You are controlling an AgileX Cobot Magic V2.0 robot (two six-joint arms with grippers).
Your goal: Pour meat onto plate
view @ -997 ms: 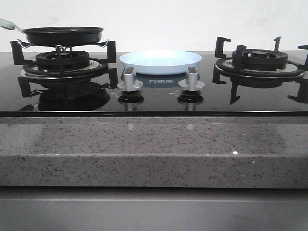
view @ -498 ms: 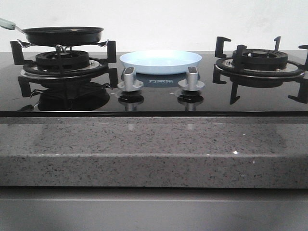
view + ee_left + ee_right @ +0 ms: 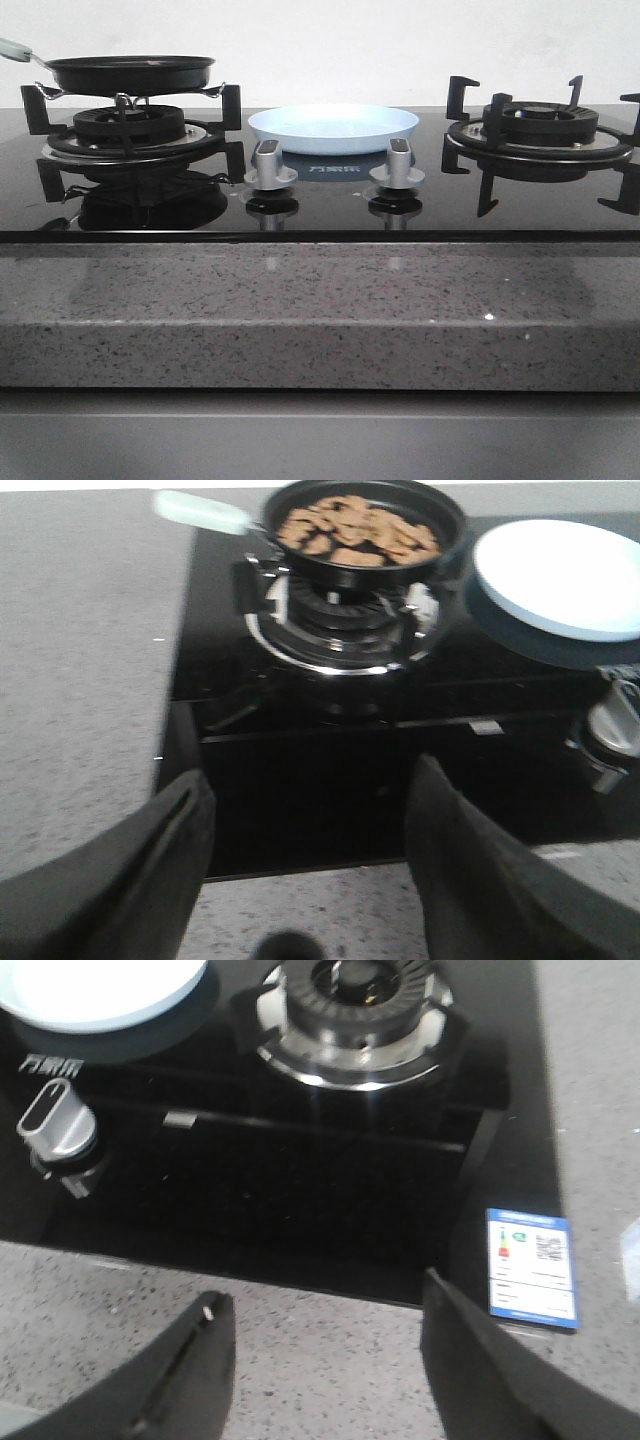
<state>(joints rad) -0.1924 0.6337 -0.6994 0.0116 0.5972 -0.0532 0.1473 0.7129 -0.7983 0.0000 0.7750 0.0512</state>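
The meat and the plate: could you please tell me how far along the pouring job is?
Nothing is done yet. The meat lies heaped in the black frying pan on the left burner, and the plate between the burners looks bare. Nothing is in hand: the left hand and the right hand are both open over the counter edge. Gripping the pan handle, carrying and pouring all remain.

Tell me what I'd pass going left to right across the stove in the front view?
Frying pan on the left burner → left knob → plate → right knob → bare right burner.
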